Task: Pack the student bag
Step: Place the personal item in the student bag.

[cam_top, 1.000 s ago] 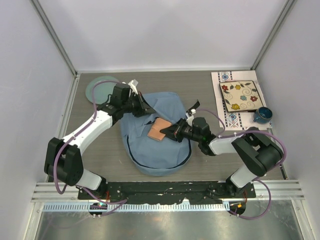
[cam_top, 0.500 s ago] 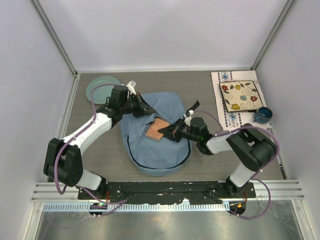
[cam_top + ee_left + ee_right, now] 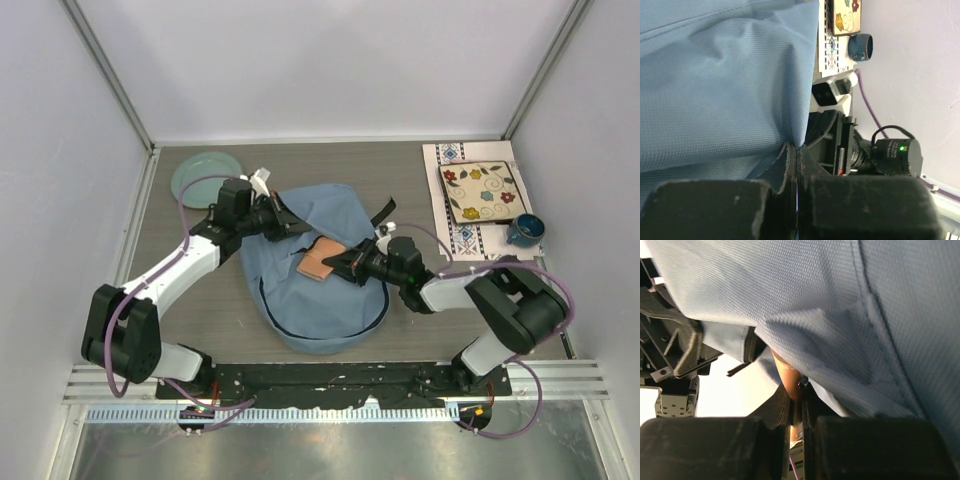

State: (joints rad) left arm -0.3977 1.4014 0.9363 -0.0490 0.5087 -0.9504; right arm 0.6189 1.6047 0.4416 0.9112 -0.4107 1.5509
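Observation:
The student bag [image 3: 320, 300], a soft light-blue backpack, lies flat in the middle of the table. My left gripper [image 3: 293, 224] is shut on the edge of its upper flap [image 3: 740, 75] and holds the fabric up; in the left wrist view the jaws [image 3: 798, 150] pinch the blue cloth. My right gripper [image 3: 334, 262] comes in from the right, shut on a flat tan-orange item [image 3: 315, 264]. In the right wrist view that item [image 3: 787, 375] sticks out of the jaws [image 3: 797, 392] and runs under the bag's zipper edge [image 3: 751, 347]. Its far end is hidden by fabric.
A teal plate [image 3: 205, 172] sits at the back left. At the back right a patterned placemat [image 3: 462, 240] carries a flowered square plate [image 3: 480, 192], with a dark blue mug [image 3: 524, 230] beside it. White walls close in both sides.
The left arm has shifted slightly with the flap still pinched. The tan item has edged a little to the right. Both grips are unchanged.

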